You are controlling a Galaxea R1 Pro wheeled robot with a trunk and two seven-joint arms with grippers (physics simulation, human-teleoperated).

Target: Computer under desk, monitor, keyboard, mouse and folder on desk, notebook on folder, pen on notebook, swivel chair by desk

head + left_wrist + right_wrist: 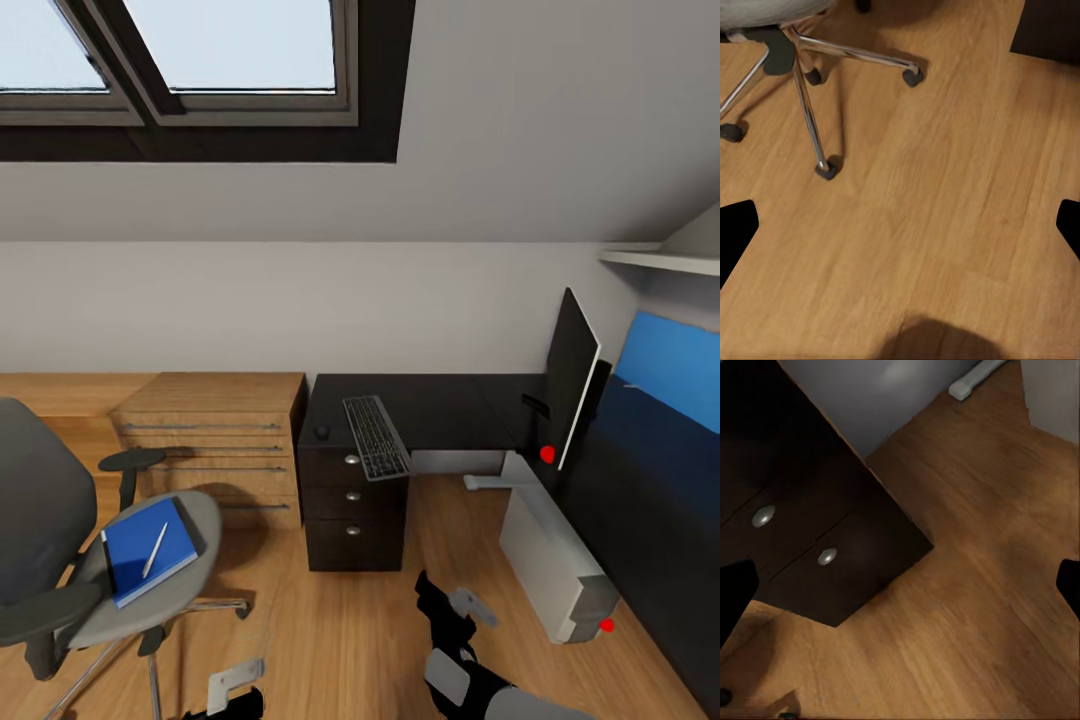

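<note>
Both grippers hang low over the wood floor [340,620], holding nothing. We see the right gripper [455,605] pointing toward the black drawer unit [352,500], and in its wrist view the dark fingertips [735,592] sit at opposite edges, so its jaws stand wide. Our left gripper [235,685] is near the chair's chrome base [810,112]; its fingertips [735,229] likewise sit far apart, wide open over bare floor.

The chair [60,540] stands at the left, well apart from the bench [440,405]. On its grey seat lies the blue folder [148,548], with the pen [155,550] resting on top (we cannot make out the notebook clearly, perhaps a dark edge beside the folder). On the glossy black bench the keyboard [376,436] lies with its near end overhanging the front edge, and the mouse [321,432] sits just beside it, toward the oak chest [215,440]. The monitor [572,385] stands upright at the corner, seen nearly edge-on, a red light at its lower corner. The computer [555,555] lies on the floor by the blue-panelled wing of the bench, a red light at its near end.
</note>
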